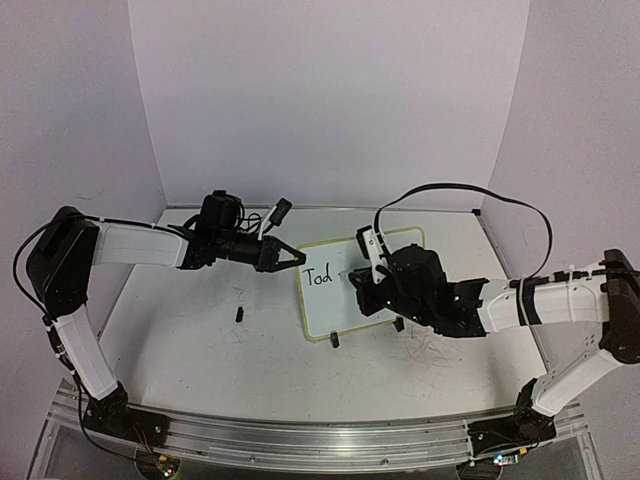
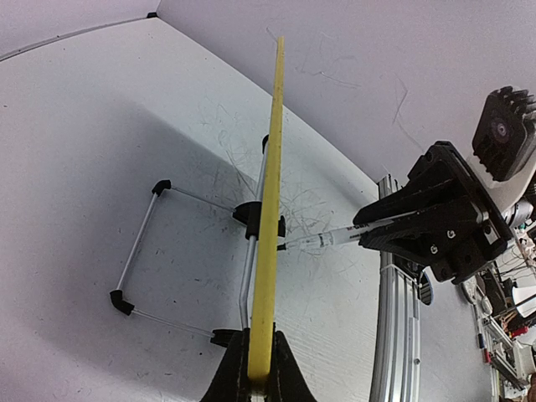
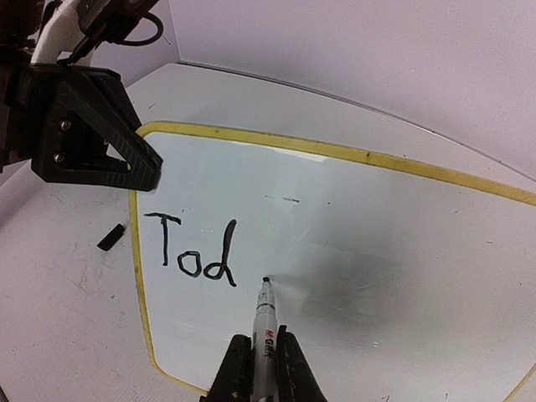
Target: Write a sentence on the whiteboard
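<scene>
The whiteboard [image 1: 345, 305] stands tilted on its wire stand [image 2: 138, 260] at the middle of the table. My left gripper [image 1: 297, 258] is shut on its yellow rim [image 2: 270, 209] at the upper left corner, seen edge-on in the left wrist view. The sentence [image 3: 197, 251] reads "Tod" in black near the board's left side. My right gripper [image 3: 265, 343] is shut on a white marker [image 3: 266, 314]. The marker's black tip touches the board just right of the "d".
A small black marker cap [image 1: 240, 313] lies on the tabletop left of the board. Faint grey scribbles [image 1: 435, 350] mark the table at the front right. An aluminium rail [image 1: 320, 440] runs along the near edge, and white walls close in the back and sides.
</scene>
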Controlling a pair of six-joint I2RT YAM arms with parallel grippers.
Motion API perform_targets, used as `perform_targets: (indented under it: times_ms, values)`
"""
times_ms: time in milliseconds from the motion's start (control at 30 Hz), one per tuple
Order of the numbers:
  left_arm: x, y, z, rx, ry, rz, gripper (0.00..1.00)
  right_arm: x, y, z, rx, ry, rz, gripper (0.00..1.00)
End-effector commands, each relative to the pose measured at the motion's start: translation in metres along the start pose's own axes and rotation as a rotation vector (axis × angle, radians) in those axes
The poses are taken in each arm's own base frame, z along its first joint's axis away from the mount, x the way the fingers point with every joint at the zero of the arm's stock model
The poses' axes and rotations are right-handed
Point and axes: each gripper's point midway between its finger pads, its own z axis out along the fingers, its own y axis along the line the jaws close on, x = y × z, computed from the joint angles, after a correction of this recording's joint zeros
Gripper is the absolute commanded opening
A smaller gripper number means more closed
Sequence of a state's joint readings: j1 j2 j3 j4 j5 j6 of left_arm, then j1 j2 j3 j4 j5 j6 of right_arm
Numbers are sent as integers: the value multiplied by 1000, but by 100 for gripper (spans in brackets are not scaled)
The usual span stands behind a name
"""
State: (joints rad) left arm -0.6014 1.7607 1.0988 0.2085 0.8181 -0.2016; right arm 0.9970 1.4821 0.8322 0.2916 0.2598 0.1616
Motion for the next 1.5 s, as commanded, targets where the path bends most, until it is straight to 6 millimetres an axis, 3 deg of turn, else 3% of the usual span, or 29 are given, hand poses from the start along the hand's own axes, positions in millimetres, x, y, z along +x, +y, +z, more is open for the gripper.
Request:
perform_targets:
  times_ms: [0,700,1467]
  values:
    - [-16,-16,-8,17,-32,63,0,-22,-1,4,19,-56,23,0]
    - [-15,-16,-8,23,-30,61,0,-21,8,9,-19,-48,17,0]
    - [-14,-16,-7,22,-27,58,0,4,4,8,-15,28,-1,0]
